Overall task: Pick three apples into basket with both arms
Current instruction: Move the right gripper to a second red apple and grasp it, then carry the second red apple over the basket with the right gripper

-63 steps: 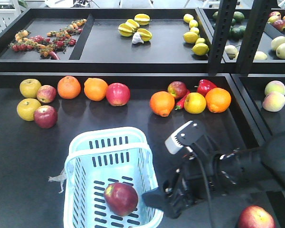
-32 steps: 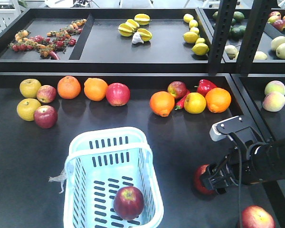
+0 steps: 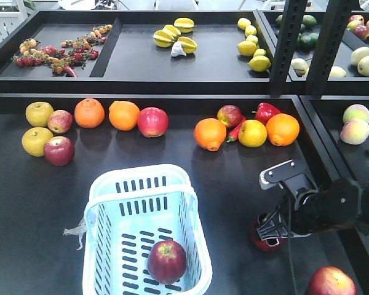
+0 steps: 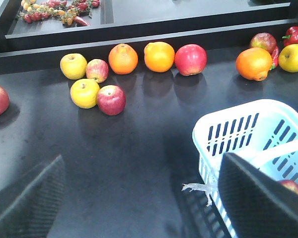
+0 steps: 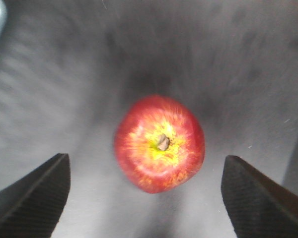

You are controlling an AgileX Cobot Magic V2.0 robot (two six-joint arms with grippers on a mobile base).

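The right gripper (image 5: 144,198) hung spread wide directly above a red apple (image 5: 159,143) on the black shelf (image 3: 227,172), fingers straddling it for a grasp. One apple (image 3: 166,261) lay in the basket (image 3: 141,184). The left gripper (image 4: 139,198) was spread, empty.

Right arm (image 3: 332,206) low, jaws spread wide; left gripper (image 4: 139,198) likewise spread.

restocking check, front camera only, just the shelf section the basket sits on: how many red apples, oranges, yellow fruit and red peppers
red apples: 7
oranges: 4
yellow fruit: 3
red peppers: 2
total: 16
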